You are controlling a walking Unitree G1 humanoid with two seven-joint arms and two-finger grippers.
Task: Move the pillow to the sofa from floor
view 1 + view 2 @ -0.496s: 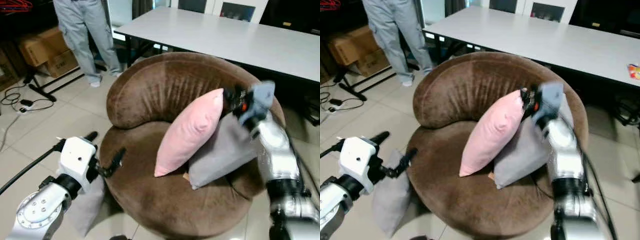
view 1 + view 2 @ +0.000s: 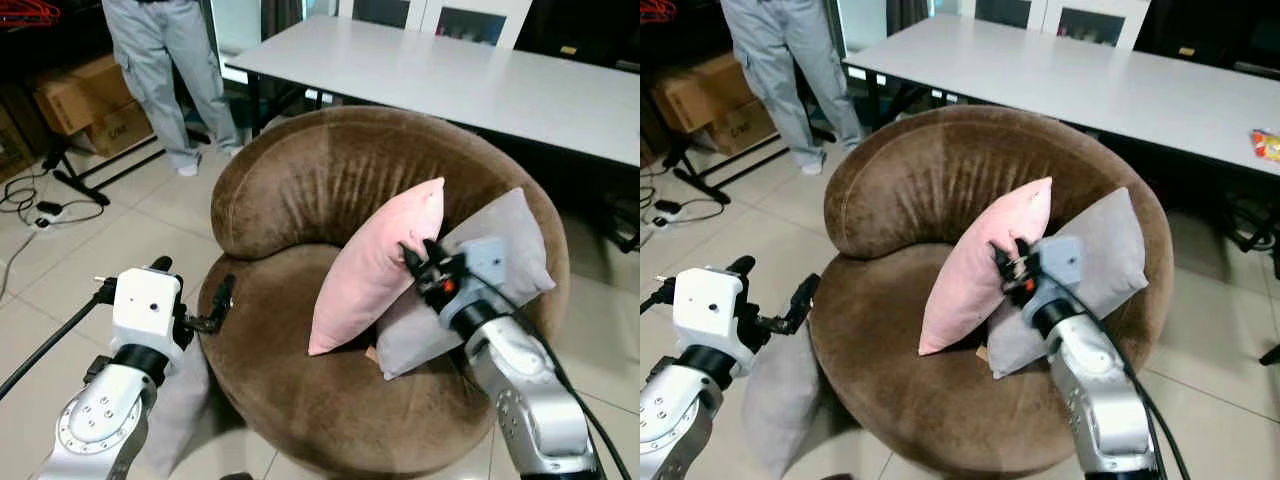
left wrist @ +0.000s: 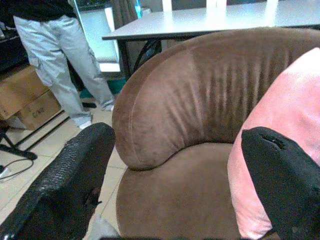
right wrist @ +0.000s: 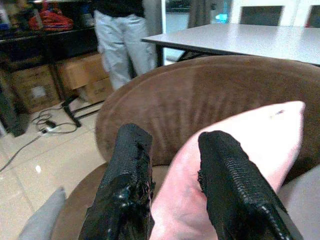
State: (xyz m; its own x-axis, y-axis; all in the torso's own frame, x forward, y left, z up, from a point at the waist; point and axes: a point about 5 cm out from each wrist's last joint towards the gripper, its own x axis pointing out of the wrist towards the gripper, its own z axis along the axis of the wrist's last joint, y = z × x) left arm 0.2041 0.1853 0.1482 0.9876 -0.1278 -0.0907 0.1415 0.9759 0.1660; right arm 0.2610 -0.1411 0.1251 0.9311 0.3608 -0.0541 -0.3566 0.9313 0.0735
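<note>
On the round brown sofa, a pink pillow leans upright against a grey pillow lying on its right side. Right gripper hovers just in front of the pink pillow's right edge, fingers slightly spread, pinching nothing. Left gripper sits at the sofa's near-left rim, fingers spread wide, empty. Another grey pillow stands on the tiled floor, leaning against the sofa's left side, under the left arm. Far back: white table, person's legs, cardboard boxes.
</note>
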